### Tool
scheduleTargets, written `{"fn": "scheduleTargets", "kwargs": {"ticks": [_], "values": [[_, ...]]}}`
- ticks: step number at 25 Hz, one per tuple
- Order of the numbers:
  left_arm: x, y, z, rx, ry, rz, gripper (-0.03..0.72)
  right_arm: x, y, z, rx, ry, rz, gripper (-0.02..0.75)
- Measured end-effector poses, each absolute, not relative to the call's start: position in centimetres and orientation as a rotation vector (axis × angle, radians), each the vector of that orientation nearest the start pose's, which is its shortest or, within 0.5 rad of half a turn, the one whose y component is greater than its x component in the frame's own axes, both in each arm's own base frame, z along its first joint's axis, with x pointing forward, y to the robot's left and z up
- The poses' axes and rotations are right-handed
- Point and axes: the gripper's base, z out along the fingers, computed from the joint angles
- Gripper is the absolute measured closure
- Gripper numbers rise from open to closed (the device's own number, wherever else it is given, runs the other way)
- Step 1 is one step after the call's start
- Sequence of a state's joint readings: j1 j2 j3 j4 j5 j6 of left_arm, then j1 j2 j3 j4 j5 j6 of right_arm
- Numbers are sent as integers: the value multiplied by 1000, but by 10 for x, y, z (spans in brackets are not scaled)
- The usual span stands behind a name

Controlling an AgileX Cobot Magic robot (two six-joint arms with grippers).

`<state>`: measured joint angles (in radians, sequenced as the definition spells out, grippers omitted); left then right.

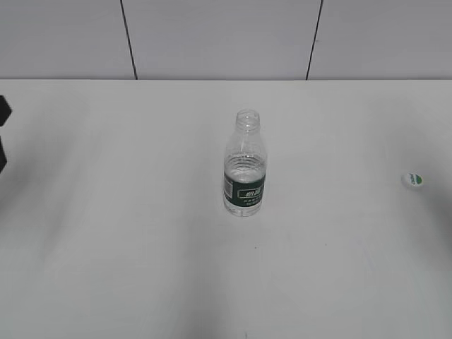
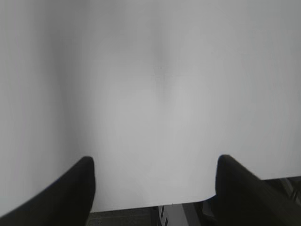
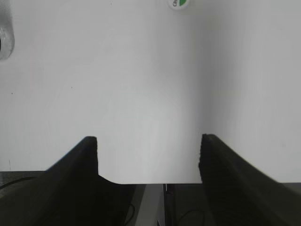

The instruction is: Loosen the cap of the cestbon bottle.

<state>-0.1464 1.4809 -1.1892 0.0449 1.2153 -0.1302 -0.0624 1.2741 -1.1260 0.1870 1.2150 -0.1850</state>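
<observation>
The cestbon bottle (image 1: 244, 167) stands upright in the middle of the white table, clear and ribbed with a dark green label band; its neck is open, with no cap on it. The cap (image 1: 412, 180), white with a green mark, lies on the table far to the right; it also shows at the top edge of the right wrist view (image 3: 179, 4). My left gripper (image 2: 155, 162) is open and empty over bare table near its front edge. My right gripper (image 3: 149, 141) is open and empty, well short of the cap. Neither gripper's jaws show in the exterior view.
The white table (image 1: 106, 233) runs back to a grey panelled wall (image 1: 212, 35). A dark piece of the left arm (image 1: 3, 134) shows at the left edge. The table's front edge shows in both wrist views. A grey blurred object (image 3: 4, 33) sits at the right wrist view's left edge.
</observation>
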Motion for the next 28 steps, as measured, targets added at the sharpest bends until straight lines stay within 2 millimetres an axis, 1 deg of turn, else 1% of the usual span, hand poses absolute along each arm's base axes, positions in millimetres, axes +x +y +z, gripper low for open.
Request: {"fn": "scheduleTargets", "kwargs": {"ticks": [1, 5, 7, 8, 10, 13, 17, 21, 25, 28], "values": [[264, -35, 290, 42, 2983, 30, 214, 220, 2, 329, -121, 2794, 198, 219], [217, -27, 308, 44, 2897, 37, 218, 170, 5, 337, -129, 2708, 173, 219], [194, -22, 318, 45, 2830, 46, 218, 147, 6, 335, -132, 2672, 165, 219], [179, -19, 325, 43, 2778, 42, 219, 135, 7, 337, -135, 2640, 157, 219], [157, -16, 330, 41, 2695, 32, 219, 110, 8, 338, -140, 2573, 140, 219], [113, -9, 338, 34, 2511, 2, 221, 85, 9, 333, -144, 2513, 121, 219], [71, -3, 327, 30, 2372, -16, 221, 56, 9, 316, -147, 2459, 90, 219], [30, 3, 313, 95, 2197, -4, 221, 38, 8, 299, -171, 2400, 38, 219], [2, 7, 302, 120, 2063, -5, 221, 22, 9, 286, -199, 2280, 3, 219], [-13, 7, 293, 118, 2005, -35, 225, 8, 10, 285, -201, 2159, -18, 219]]}}
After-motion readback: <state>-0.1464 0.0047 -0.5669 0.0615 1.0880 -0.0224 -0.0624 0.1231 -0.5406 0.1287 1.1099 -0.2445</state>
